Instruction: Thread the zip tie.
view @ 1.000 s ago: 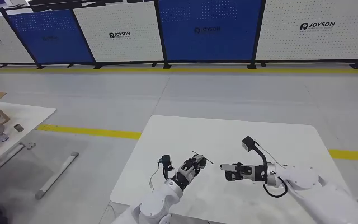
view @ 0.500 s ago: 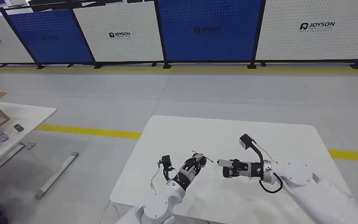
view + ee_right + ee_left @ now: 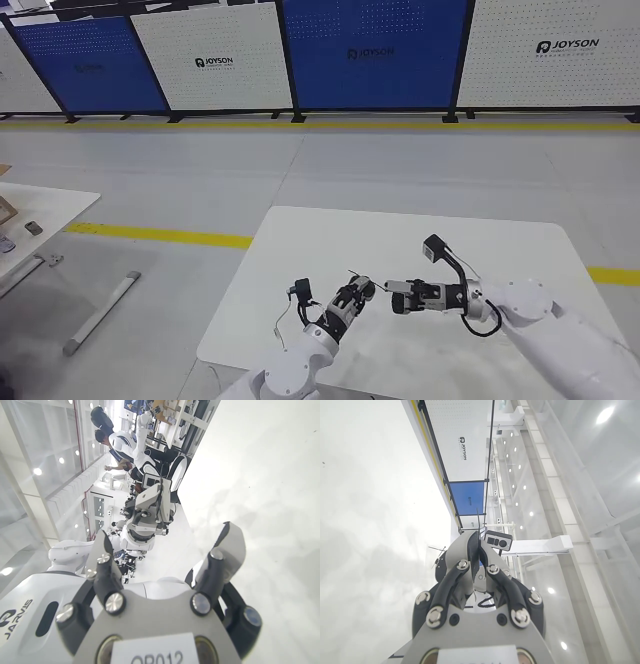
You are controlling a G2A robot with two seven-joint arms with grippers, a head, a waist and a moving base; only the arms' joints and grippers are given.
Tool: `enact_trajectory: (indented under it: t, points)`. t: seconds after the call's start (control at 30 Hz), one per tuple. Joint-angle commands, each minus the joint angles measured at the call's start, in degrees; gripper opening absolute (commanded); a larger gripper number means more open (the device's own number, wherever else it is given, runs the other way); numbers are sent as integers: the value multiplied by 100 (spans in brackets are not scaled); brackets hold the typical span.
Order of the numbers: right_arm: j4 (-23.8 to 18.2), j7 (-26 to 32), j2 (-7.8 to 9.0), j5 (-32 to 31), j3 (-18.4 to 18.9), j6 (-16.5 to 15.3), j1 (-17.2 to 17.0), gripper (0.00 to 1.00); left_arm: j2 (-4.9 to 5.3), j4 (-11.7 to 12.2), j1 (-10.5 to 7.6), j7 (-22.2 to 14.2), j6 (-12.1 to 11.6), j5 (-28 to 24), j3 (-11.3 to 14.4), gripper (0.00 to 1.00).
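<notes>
A: State of the left claw (image 3: 478,543)?
B: Clamped shut on the zip tie (image 3: 478,519). Thin black strip, pinched between the pads (image 3: 474,552), poking out past them, held up off the counter (image 3: 450,232).
A: And the right claw (image 3: 166,536)?
B: Spread wide, gripping nothing. Pointed straight at the other one, near it, tip towards tip, above the robot's side of the counter.
A: Judged stage?
B: Probably lining up to take the free end. Nothing threaded yet, as far as can be told. Cannot make out head from tail on so slight a strip.
A: Likely ways to go wrong?
B: First, closing off-centre: easy to miss or merely graze something this thin, then push it sideways and bend it out of line. Second, bumping claw into claw, with so little room between them. Third, tugging before getting a firm pinch, dragging the strip through the left pads or twisting it, losing the alignment needed for the slot. Worst, dropping it onto the counter, flat and awkward to pick up again.
A: Remedy?
B: Go in slowly, centre on the strip, close fully, pull only afterwards.
</notes>
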Motion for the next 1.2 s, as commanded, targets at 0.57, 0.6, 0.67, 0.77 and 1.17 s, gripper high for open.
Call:
enact_trajectory:
  t: [0.57, 0.6, 0.67, 0.77, 1.17]
  points:
    - [285, 374, -258, -139, 235, -5, -37, 0, -84, 36, 73, -24, -43, 210, -81, 0]
    - [289, 397, -267, -153, 246, -6, -40, 0, -88, 39, 76, -24, -47, 234, -84, 0]
    - [304, 444, -286, -186, 274, -5, -45, 0, -92, 58, 84, -39, -45, 354, -79, 76]
    - [329, 528, -306, -226, 326, -8, -54, 0, -93, 59, 85, -43, -41, 371, -77, 100]
    - [337, 544, -308, -227, 341, -13, -58, 0, -93, 59, 85, -43, -41, 371, -77, 100]
